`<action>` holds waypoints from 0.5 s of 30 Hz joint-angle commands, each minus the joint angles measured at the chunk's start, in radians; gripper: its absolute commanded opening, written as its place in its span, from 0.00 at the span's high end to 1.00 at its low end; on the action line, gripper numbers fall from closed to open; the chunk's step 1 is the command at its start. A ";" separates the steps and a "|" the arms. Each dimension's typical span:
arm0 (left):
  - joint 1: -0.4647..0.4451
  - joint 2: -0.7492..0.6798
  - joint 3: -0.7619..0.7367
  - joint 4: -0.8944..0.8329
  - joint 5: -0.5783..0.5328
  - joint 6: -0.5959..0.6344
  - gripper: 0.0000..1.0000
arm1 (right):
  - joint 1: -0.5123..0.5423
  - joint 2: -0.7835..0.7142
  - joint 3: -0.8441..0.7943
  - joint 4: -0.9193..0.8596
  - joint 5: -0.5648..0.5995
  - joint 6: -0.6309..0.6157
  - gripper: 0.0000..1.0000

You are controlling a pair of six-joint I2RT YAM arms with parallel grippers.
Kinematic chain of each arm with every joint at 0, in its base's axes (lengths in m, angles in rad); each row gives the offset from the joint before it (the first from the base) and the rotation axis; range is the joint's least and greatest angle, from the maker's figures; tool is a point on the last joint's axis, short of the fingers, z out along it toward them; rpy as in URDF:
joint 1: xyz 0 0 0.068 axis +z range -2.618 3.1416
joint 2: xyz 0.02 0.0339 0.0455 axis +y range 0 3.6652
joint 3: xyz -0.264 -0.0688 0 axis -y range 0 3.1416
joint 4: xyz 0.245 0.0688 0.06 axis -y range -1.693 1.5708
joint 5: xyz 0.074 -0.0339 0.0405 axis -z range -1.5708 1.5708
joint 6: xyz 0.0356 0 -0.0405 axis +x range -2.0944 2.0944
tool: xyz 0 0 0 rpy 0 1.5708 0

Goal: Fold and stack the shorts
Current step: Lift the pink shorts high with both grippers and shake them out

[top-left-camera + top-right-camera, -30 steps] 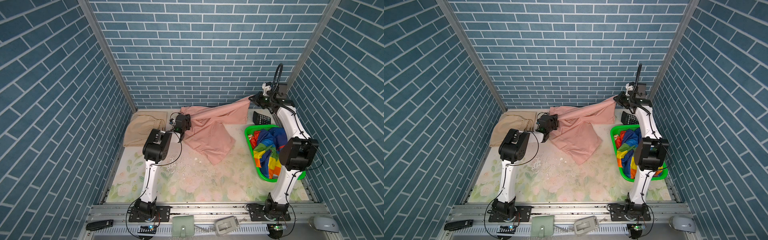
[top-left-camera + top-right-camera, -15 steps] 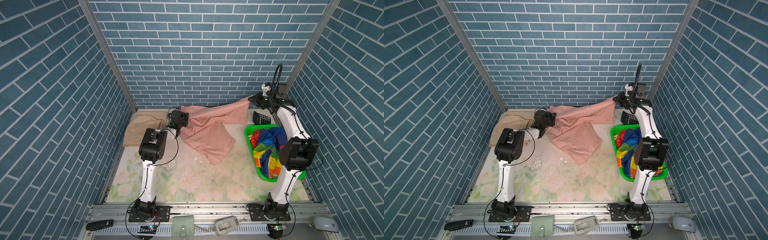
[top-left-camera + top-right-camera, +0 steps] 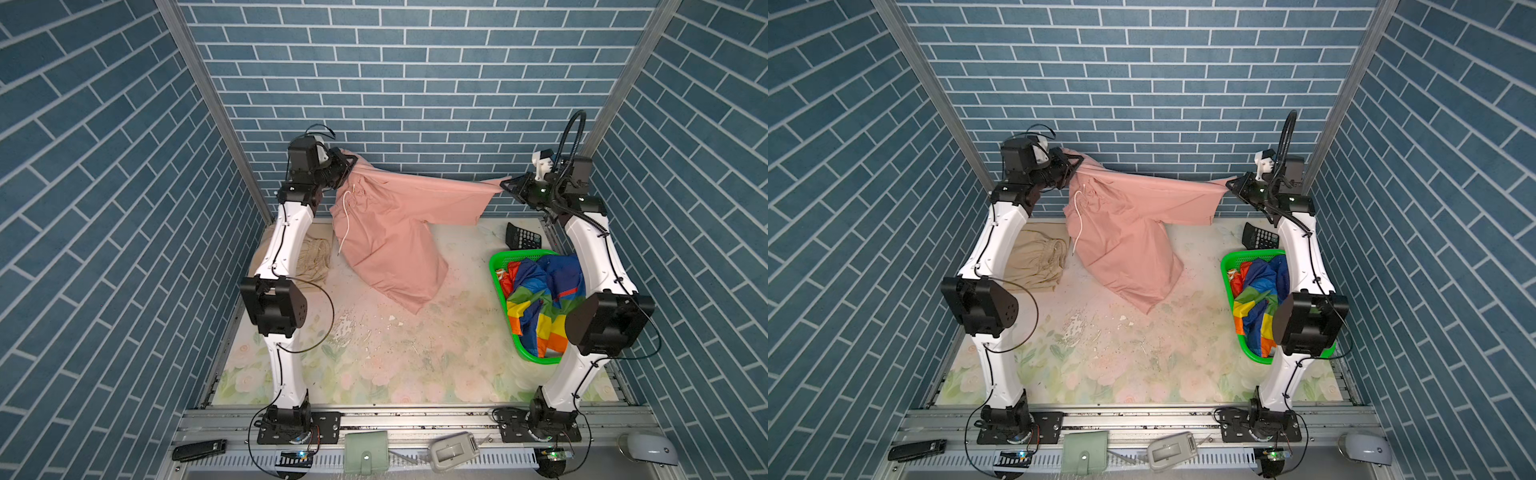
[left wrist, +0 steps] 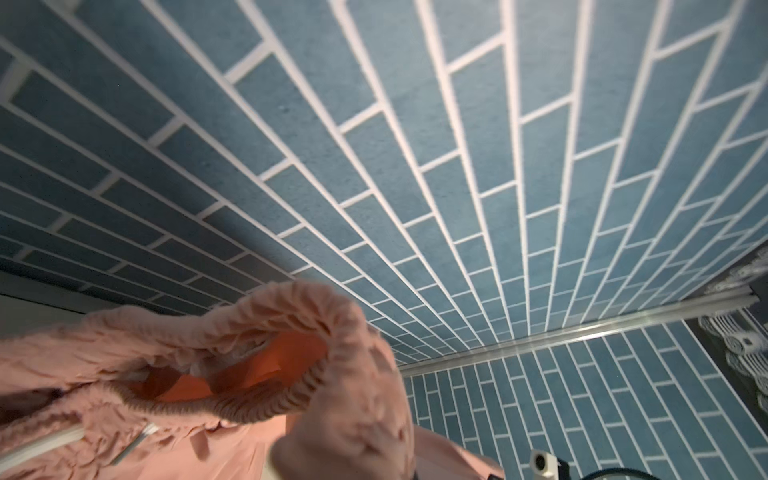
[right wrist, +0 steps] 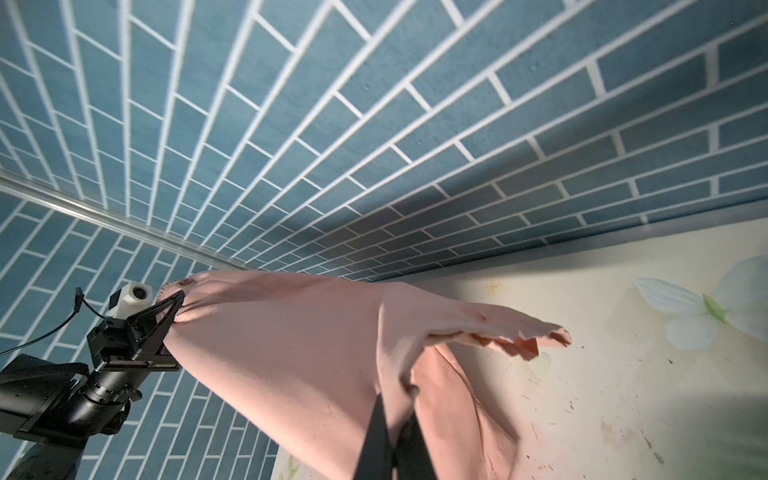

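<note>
Change: left claw (image 3: 349, 164) has risen, clenched on pink shorts (image 3: 390, 241).
Right claw (image 3: 508, 187): grasping their far edge.
Left-wrist only: gathered waistband (image 4: 291, 324).

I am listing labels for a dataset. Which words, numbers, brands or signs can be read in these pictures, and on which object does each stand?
No text is readable in any view.
calculator: key markings, too small to read.
white domed device: one small dark mark, too small to read.
pink shorts: no print visible.
</note>
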 commanded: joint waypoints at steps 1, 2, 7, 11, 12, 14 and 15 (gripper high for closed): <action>0.037 -0.122 0.044 -0.123 -0.032 0.113 1.00 | -0.038 -0.142 0.054 0.052 0.009 0.014 1.00; 0.033 -0.155 0.050 -0.137 -0.038 0.123 1.00 | -0.041 -0.171 0.062 0.055 0.002 0.014 1.00; 0.021 -0.347 0.071 -0.150 -0.042 0.112 1.00 | -0.073 -0.346 0.117 0.057 -0.036 0.005 1.00; 0.021 -0.451 0.142 -0.171 -0.052 0.072 1.00 | -0.143 -0.442 0.180 0.065 -0.052 0.032 1.00; 0.022 -0.469 0.178 -0.185 -0.058 0.061 1.00 | -0.166 -0.448 0.208 0.060 -0.057 0.051 1.00; 0.025 -0.486 0.261 -0.231 -0.087 0.061 1.00 | -0.210 -0.428 0.269 0.056 -0.077 0.093 1.00; 0.039 -0.488 0.298 -0.256 -0.093 0.055 1.00 | -0.230 -0.406 0.304 0.058 -0.087 0.120 1.00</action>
